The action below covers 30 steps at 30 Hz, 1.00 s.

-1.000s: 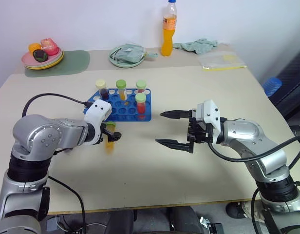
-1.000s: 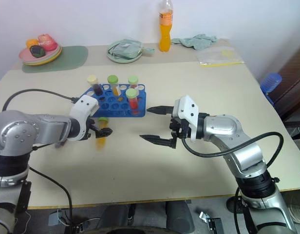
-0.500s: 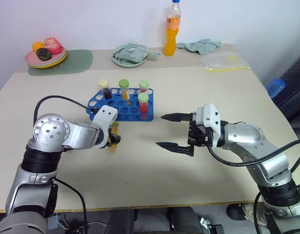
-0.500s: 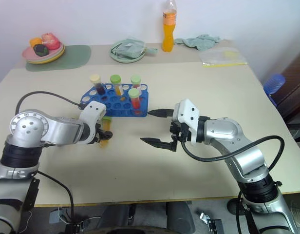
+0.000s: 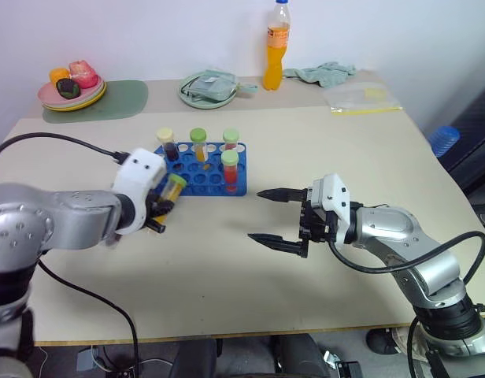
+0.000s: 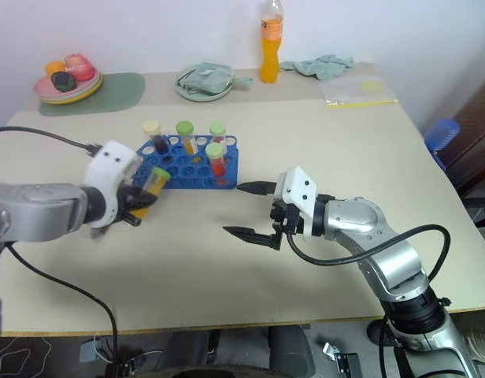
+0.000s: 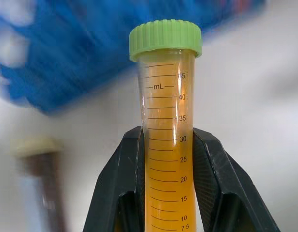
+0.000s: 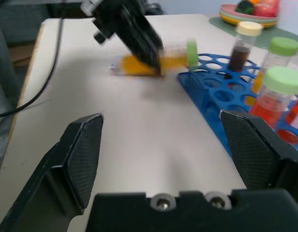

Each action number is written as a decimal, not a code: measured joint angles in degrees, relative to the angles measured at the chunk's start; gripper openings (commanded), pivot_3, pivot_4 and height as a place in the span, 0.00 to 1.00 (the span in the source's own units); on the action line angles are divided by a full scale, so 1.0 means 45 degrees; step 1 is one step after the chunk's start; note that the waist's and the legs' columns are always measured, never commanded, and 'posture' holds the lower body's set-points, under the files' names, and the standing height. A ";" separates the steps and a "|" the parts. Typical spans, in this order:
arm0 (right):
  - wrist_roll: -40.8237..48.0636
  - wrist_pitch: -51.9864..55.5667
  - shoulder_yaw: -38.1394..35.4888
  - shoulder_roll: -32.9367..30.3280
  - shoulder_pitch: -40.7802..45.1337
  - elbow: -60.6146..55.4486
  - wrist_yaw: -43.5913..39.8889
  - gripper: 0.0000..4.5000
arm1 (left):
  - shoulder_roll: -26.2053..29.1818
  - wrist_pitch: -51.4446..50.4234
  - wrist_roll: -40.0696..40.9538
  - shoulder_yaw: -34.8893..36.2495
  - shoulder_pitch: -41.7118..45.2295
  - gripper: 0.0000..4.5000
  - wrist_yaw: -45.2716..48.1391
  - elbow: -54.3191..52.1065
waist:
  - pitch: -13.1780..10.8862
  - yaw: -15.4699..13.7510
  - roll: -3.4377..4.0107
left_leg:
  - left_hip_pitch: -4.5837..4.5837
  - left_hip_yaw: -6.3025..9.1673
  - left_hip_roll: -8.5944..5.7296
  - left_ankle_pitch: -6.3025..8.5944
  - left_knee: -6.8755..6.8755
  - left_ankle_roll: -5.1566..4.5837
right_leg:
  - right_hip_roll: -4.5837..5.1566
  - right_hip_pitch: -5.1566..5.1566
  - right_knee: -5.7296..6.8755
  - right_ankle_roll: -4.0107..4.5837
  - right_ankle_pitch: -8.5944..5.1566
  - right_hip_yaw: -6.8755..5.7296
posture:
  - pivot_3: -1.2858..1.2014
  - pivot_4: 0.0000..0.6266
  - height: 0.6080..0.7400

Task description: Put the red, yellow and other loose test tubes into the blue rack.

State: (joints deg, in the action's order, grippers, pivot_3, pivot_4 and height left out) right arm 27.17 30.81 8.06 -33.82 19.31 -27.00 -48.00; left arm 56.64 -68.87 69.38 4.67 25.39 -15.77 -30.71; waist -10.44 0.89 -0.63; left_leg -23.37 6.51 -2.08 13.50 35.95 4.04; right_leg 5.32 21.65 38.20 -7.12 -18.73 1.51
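Observation:
My left gripper (image 5: 162, 208) is shut on a yellow test tube (image 5: 174, 187) with a green cap and holds it tilted above the table, just in front of the blue rack's (image 5: 208, 181) left end. In the left wrist view both fingers press on the yellow tube (image 7: 165, 121) below its cap. Several capped tubes stand in the rack: a dark one (image 5: 166, 143), an orange one (image 5: 198, 145) and two red ones (image 5: 229, 167). To the right of the rack my right gripper (image 5: 268, 215) hovers open with nothing in it, its fingertips pointing left.
Along the back edge are an orange drink bottle (image 5: 275, 46), a green plate with a folded pale green thing on it, a plate of fruit (image 5: 70, 87) on a green mat, a cloth (image 5: 321, 73) and a plastic bag (image 5: 360, 96). A blue object (image 5: 441, 139) sits beyond the table's right edge.
My left gripper has shut on the yellow tube that lay on the table and lifted it up. The right gripper has stayed put, open. The camera view has shifted slightly.

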 measured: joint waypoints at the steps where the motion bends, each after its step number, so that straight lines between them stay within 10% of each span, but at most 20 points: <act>1: -0.0063 0.0015 0.0021 0.0117 -0.0034 0.0204 0.0204 0.95 | -0.0101 0.1005 -0.1031 -0.0009 -0.0260 0.17 0.0468 -0.0022 | -0.0001 -0.0050 -0.0002 | -0.0005 0.0005 0.0000 0.0001 0.0002 -0.0002 | 0.0000 -0.0003 -0.0002 0.0001 0.0001 -0.0005 | 0.52 0.24 1.00; 12: -0.1214 -0.0016 0.0589 0.1510 -0.0888 0.1008 0.1906 0.95 | -0.6074 1.2358 -1.1480 -0.3658 -0.0753 0.17 0.3365 0.3197 | 0.0002 -0.0277 -0.0005 | -0.0013 0.0009 -0.0016 0.0041 0.0017 -0.0073 | 0.0016 -0.0025 -0.0041 -0.0009 0.0006 -0.0015 | 0.52 0.24 1.00; 30: -0.1257 0.0206 0.0446 0.1673 -0.1343 0.0524 0.2776 0.95 | -0.9684 1.7988 -1.4742 -0.2811 -0.1059 0.17 0.4578 0.8579 | 0.0002 -0.0018 -0.0005 | -0.0006 0.0028 -0.0015 0.0044 0.0040 -0.0080 | 0.0007 -0.0035 -0.0017 -0.0015 0.0008 -0.0032 | 0.52 0.24 1.00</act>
State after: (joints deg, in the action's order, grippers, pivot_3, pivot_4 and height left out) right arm 21.52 31.74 10.07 -26.30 13.27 -24.64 -35.51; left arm 13.07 12.07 3.04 -7.98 20.62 4.83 7.89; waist -10.43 0.81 -0.66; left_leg -23.40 6.64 -2.15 13.70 36.13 3.68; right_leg 5.35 21.50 38.12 -7.19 -18.69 1.36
